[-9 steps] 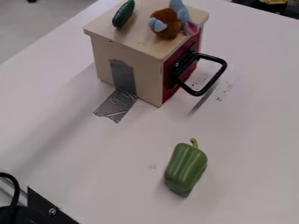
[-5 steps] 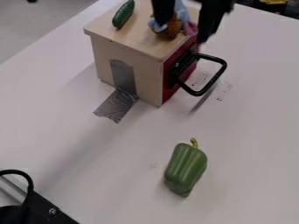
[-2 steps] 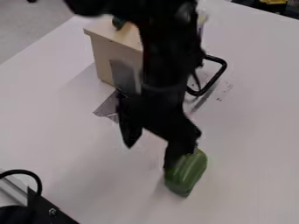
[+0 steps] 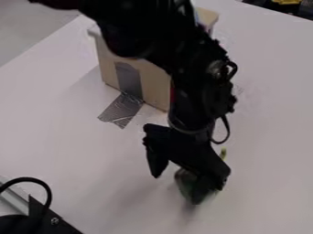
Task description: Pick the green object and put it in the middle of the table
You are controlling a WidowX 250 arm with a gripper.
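Grey floor (image 4: 30, 32) lies beyond the white table (image 4: 73, 151).

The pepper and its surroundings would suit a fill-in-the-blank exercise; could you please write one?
The pepper is ____ in colour.
The pincer by the pepper is ____, not shut.
Gray tape runs down the side of the wooden box onto the ____.
Missing words: green; open; table.
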